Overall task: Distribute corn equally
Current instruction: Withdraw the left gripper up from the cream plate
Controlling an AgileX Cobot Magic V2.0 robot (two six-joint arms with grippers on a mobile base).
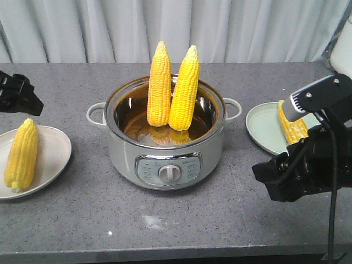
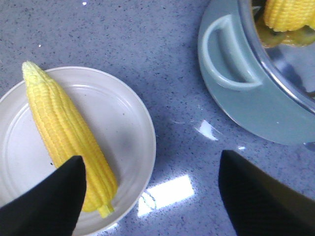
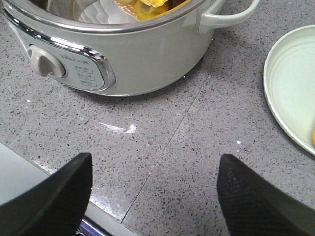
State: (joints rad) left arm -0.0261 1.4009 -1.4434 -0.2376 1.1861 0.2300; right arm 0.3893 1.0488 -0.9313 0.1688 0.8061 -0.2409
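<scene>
Two corn cobs stand upright, tips up, in the grey cooker pot (image 1: 165, 159): one orange-yellow (image 1: 159, 82), one paler (image 1: 185, 88). A third cob (image 1: 21, 155) lies on the white plate (image 1: 58, 146) at the left, seen close in the left wrist view (image 2: 64, 132). A fourth cob (image 1: 291, 124) lies on the pale green plate (image 1: 264, 129) at the right, partly hidden by my right arm. My left gripper (image 2: 151, 157) hovers open above the white plate's right rim (image 2: 142, 128). My right gripper (image 3: 155, 157) hangs open over bare counter in front of the pot, holding nothing.
The pot has side handles (image 2: 221, 59) and a front dial (image 3: 47, 64). The green plate's rim (image 3: 290, 88) lies to the right of my right gripper. The counter's front edge (image 3: 59, 182) runs just under the right gripper. A curtain hangs behind the counter.
</scene>
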